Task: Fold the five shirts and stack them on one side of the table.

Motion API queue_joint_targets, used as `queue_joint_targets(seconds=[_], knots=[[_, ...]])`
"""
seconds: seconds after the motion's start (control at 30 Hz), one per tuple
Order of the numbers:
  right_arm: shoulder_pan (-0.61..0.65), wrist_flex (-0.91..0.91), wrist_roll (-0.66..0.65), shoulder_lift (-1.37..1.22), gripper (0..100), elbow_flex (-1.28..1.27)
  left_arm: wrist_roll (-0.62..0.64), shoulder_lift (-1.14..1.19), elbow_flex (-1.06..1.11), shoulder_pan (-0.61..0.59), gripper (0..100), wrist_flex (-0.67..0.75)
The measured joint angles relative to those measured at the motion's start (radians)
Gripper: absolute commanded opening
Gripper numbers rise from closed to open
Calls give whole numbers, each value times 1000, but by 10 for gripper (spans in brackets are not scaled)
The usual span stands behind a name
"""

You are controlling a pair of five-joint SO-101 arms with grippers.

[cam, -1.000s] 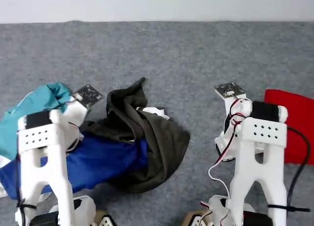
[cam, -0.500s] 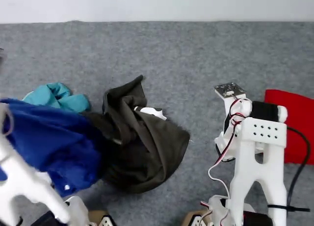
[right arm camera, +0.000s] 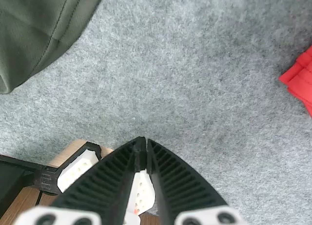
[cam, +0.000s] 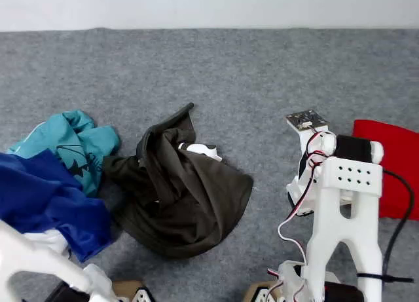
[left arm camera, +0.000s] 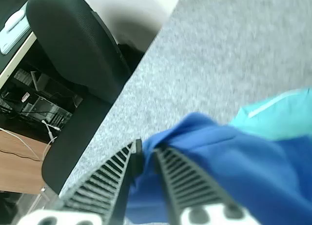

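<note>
Found the left hand [left arm camera: 147, 150] clamped on the blue shirt [cam: 46, 198] at the lower left of the high view. Noted the teal shirt [cam: 75, 145] crumpled just above it, beside the dark olive shirt [cam: 190, 197] heaped at centre. Saw the right hand [right arm camera: 142, 143] pressed together, empty, over the grey surface [cam: 262, 73]. Spotted the red shirt [cam: 393, 164] flat at the right edge.

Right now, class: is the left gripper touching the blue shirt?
Touching. The left wrist view shows the left gripper shut on a fold of the blue shirt.
</note>
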State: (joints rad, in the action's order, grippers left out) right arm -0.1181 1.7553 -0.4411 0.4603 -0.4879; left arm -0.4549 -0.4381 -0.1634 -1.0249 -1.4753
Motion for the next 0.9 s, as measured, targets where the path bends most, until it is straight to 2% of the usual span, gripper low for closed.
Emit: queue_joint_targets(seconds=[0.07,0.2,0.43,0.57,0.63,0.8,0.9], knots=[[2,0,0,0,14,0,-14,0,29,0,227,0],[0,0,0,0,15,0,-20,0,35,9,233,0],[5,-5,0,0,15,37,-21,0,38,114,231,-97],[91,-38,0,-9,18,69,5,0,38,203,231,-213],[163,-68,0,-52,50,69,38,0,38,241,231,-249],[313,-103,28,-233,162,149,121,0,38,299,231,-256],[351,-92,95,-368,173,256,140,0,38,308,227,-256]])
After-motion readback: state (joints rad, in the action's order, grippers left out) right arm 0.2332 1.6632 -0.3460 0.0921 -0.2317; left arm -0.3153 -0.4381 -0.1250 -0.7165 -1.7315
